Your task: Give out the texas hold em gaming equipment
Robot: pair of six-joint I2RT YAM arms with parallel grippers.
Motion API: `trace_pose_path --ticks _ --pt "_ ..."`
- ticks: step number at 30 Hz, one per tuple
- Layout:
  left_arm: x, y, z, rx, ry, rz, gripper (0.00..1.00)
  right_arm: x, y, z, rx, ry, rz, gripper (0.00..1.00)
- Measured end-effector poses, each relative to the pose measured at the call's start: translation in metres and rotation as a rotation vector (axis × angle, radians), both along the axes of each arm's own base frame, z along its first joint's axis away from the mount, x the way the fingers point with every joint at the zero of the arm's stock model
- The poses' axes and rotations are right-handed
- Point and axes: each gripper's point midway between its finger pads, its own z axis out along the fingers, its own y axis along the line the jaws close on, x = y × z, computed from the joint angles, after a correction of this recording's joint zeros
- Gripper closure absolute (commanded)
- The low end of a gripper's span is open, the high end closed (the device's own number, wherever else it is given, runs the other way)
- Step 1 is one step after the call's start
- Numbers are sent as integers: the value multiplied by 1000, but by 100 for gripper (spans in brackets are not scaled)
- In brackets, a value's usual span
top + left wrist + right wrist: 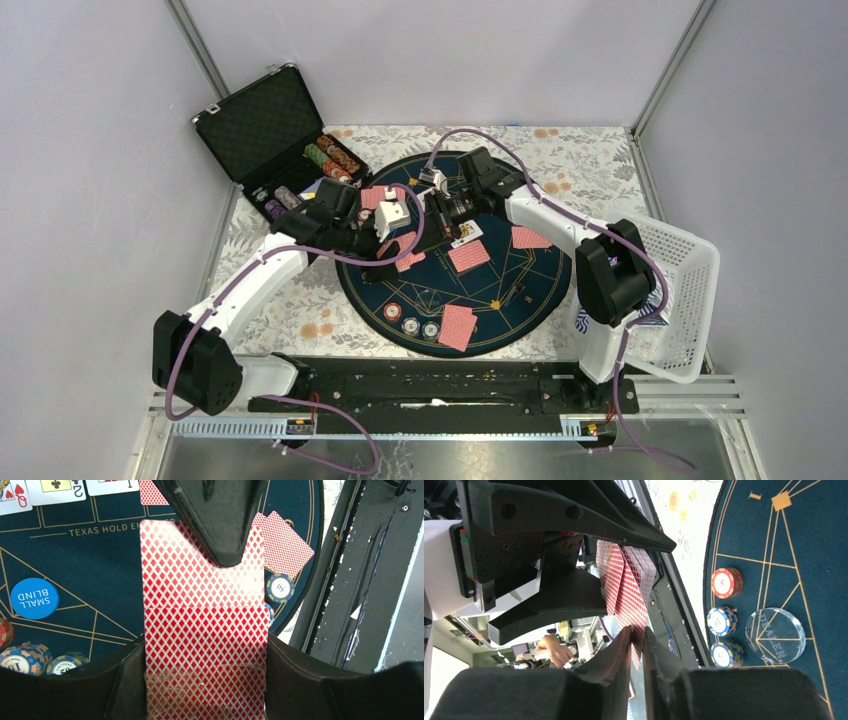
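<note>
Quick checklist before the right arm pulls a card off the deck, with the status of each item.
1. Left gripper clamps the deck: ok.
2. Right gripper pinches a card by its edge: not yet.
3. Only one card between that gripper's fingers: cannot tell, since several are fanned.
4. Bare felt on the mat to lay it on: ok.
5. Dealer button and chip stacks apart from both grippers: ok.

Pale grey walls (pixel 90 150), floral-topped table (pixel 580 150), aluminium corner posts (pixel 204 60)
</note>
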Motion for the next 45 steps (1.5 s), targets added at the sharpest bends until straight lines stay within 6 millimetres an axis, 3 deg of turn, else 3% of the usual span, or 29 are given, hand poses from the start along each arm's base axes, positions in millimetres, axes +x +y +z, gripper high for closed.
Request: trace_pose_path --ticks 4,9,20,30,45 --pt "2 -1 1 -5 -10 0 100 -3 1 -1 -7 7 7 58" --pt "3 -1 2 -7 -14 0 100 -6 4 1 -12 -6 16 56" --pt "3 -2 2 -8 -14 0 100 2 -1 -4 -66 -47 -4 69" --pt "3 -1 2 -7 -14 0 100 16 -14 -6 -76 -49 -44 70" --pt "3 -1 2 -7 -14 0 100 25 -24 5 -55 -73 -71 92"
